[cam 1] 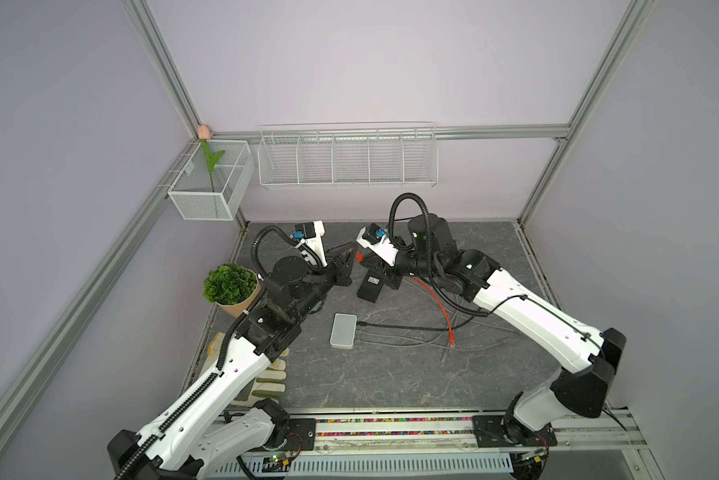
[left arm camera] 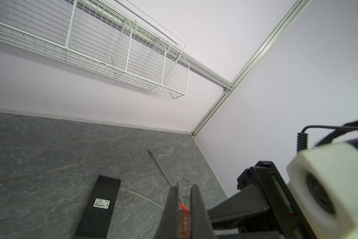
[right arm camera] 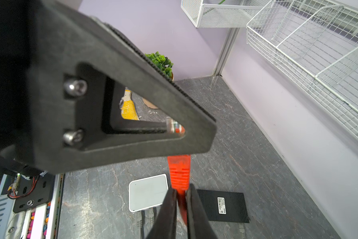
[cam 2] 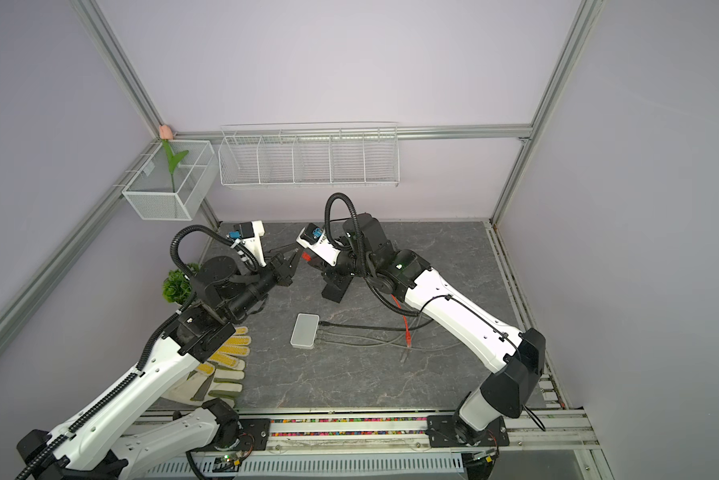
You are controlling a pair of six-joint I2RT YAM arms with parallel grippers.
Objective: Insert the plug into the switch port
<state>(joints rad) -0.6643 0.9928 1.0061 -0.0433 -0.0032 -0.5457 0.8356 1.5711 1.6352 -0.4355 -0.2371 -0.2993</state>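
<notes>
Handing over the plug [left arm camera: 183,217] in the air seems to be the step in hand. The left gripper [left arm camera: 184,188] is pinching it with narrow fingers, and the right gripper [right arm camera: 182,190] is clamping the orange cable [right arm camera: 181,198] just behind it. Next, probably, one arm is aiming the plug at the black switch [cam 1: 370,286] below. Its ports are not showing. A white box [cam 1: 343,330] and grey cables [cam 1: 391,341] are lying near.

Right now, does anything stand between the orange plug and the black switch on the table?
Yes: the left gripper is shut on the orange plug, its fingers covering the front end, while the right gripper pinches the cable behind. Nothing else visible lies between the plug and the black switch.
</notes>
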